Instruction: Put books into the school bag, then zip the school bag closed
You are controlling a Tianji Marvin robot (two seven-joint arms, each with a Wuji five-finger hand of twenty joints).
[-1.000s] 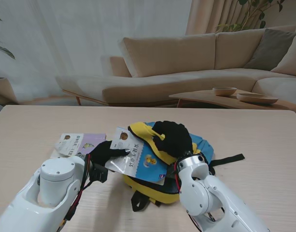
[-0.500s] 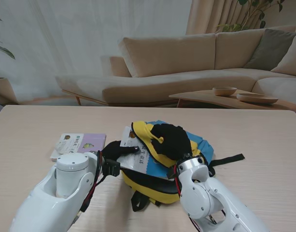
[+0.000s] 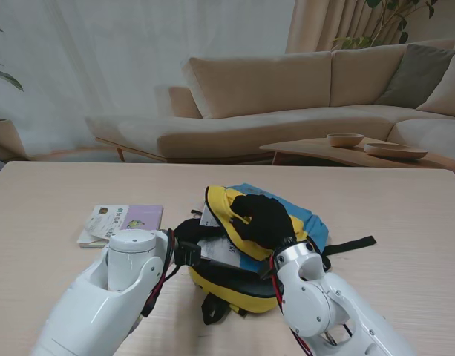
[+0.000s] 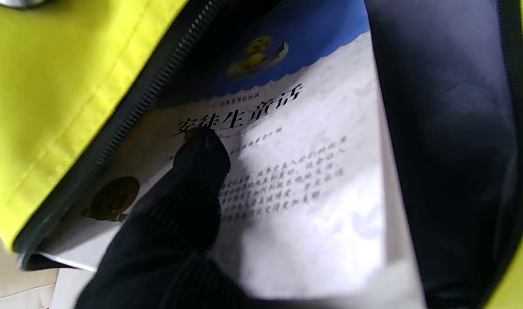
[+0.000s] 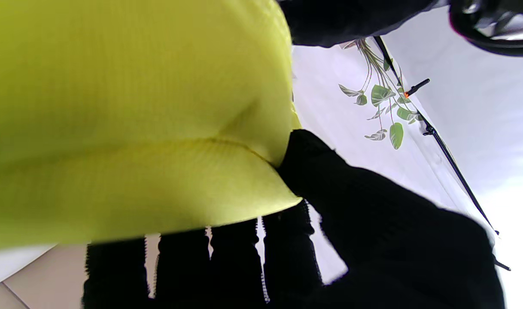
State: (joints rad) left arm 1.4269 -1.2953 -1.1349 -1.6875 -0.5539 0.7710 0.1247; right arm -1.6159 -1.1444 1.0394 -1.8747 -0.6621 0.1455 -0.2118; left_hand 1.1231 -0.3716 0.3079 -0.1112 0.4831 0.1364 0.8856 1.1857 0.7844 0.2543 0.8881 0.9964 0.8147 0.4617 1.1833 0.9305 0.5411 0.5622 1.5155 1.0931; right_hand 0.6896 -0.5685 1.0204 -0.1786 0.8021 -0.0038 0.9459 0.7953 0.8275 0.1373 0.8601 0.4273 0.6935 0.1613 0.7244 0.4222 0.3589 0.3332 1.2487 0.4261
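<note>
Book half inside the bag, long axis pointing into the opening.

My left hand grips the book; my right hand holds the bag flap up.

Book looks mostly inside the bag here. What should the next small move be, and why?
Probably the left hand should push the book a little deeper: its near edge is outside the bag opening, while the right hand holds the yellow flap up.
</note>
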